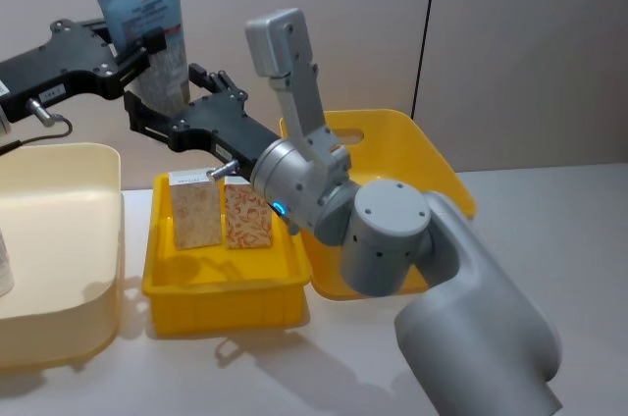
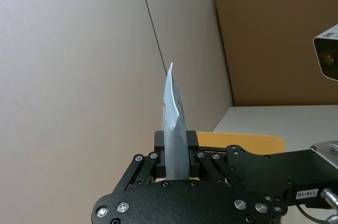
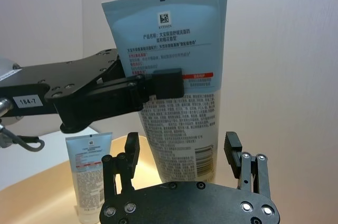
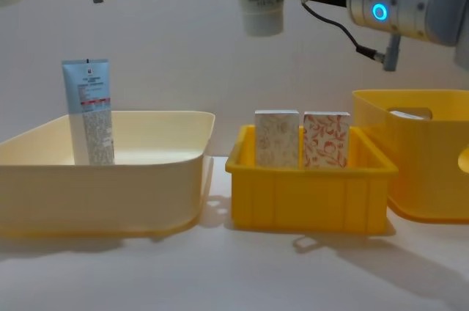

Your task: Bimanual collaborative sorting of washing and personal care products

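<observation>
The pale-blue squeeze tube (image 1: 152,28) hangs high in the upper left of the head view, cap end down, clamped above its middle by my left pincer (image 1: 147,43). My right pincer (image 3: 182,152) sits just below it with fingers (image 3: 232,147) spread apart on either side of the tube's lower part (not touching, as far as I can see). A second tube (image 4: 89,111) stands upright in the cream bin (image 4: 146,172) at left. The beige box (image 4: 277,138) and red-orange box (image 4: 326,139) stand side by side in the small yellow bin (image 4: 308,197), centre, on the counter (image 4: 220,274).
</observation>
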{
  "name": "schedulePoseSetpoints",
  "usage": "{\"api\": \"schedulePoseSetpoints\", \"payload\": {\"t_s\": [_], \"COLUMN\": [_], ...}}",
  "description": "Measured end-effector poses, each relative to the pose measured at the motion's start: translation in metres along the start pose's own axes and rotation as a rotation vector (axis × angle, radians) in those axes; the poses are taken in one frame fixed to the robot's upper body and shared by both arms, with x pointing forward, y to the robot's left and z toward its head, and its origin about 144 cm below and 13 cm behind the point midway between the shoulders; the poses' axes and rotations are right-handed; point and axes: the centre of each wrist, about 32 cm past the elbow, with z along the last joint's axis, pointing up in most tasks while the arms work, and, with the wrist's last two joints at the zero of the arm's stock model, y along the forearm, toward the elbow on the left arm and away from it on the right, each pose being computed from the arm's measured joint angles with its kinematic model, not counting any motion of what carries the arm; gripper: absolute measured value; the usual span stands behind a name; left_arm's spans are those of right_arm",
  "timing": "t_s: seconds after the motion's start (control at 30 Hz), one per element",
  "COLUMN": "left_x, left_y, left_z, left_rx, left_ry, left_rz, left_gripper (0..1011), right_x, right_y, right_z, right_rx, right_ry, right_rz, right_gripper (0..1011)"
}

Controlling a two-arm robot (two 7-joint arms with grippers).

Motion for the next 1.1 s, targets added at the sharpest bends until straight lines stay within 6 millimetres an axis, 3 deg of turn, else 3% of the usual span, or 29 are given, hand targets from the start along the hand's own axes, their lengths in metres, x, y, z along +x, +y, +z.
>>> {"api": "schedulePoseSetpoints", "payload": {"t_s": [0.43,0.8,1.1], "left_x": [0.0000,0.0001,0.0001], "left_y": [0.0000,0.0001,0.0002], "left_z": [0.0000,0.0001,0.0000], "left_rx": [0.000,0.000,0.000], "left_ry": [0.000,0.000,0.000], "left_rz": [0.000,0.000,0.000], "left_gripper": [229,229,229], "right_x": [-0.0061,-0.0079,-0.0085], "right_y": [0.0072,0.0094,0.0102], "right_z": [0.0023,0.0028,0.0031], "right_rx": [0.018,0.021,0.023], "right_ry": [-0.005,-0.010,-0.012], "right_rz": [-0.007,-0.011,-0.010], "right_gripper": [1001,783,721]}}
